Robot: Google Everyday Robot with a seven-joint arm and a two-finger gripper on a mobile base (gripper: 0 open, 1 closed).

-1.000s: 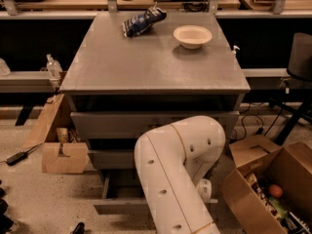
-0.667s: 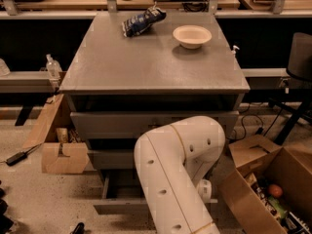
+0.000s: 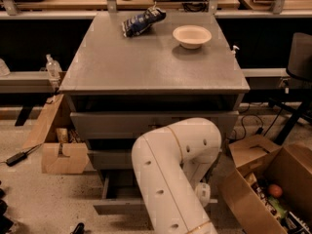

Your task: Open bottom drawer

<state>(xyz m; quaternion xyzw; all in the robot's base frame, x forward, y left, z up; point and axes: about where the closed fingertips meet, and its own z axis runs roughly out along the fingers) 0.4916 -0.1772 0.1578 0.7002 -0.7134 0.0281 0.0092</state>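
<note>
The grey cabinet [image 3: 151,67] has three drawers stacked in its front. The bottom drawer [image 3: 117,207] stands pulled out a little, its flat grey front forward of the middle drawer [image 3: 107,159] above it. Its knob is hidden. My white arm [image 3: 170,179] bends down in front of the cabinet and covers the centre of the lower drawers. The gripper is partly hidden behind the arm, somewhere low at the bottom drawer's front.
A blue chip bag [image 3: 141,21] and a white bowl [image 3: 192,35] sit on the cabinet top. An open cardboard box [image 3: 61,156] lies on the floor at left, and a larger one [image 3: 265,189] with items at right. A black chair [image 3: 298,57] stands far right.
</note>
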